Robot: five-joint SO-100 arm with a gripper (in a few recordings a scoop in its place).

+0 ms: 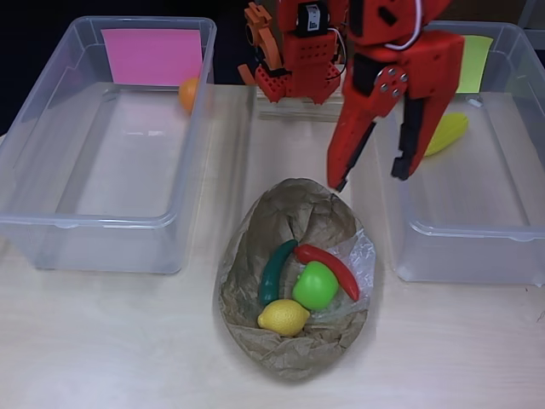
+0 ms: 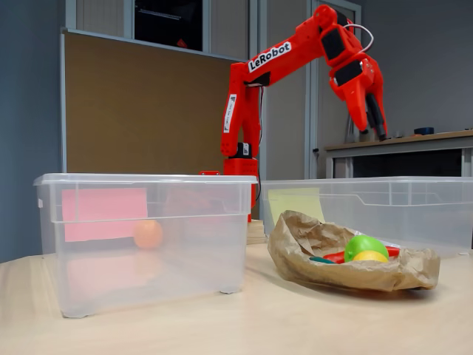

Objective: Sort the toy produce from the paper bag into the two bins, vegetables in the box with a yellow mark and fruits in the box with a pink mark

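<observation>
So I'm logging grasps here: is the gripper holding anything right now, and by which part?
Nothing is held. The gripper is open and empty, above the table between the paper bag and the yellow-marked bin.

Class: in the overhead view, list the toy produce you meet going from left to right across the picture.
Orange → green pepper → lemon → green apple → red pepper → yellow vegetable.
</observation>
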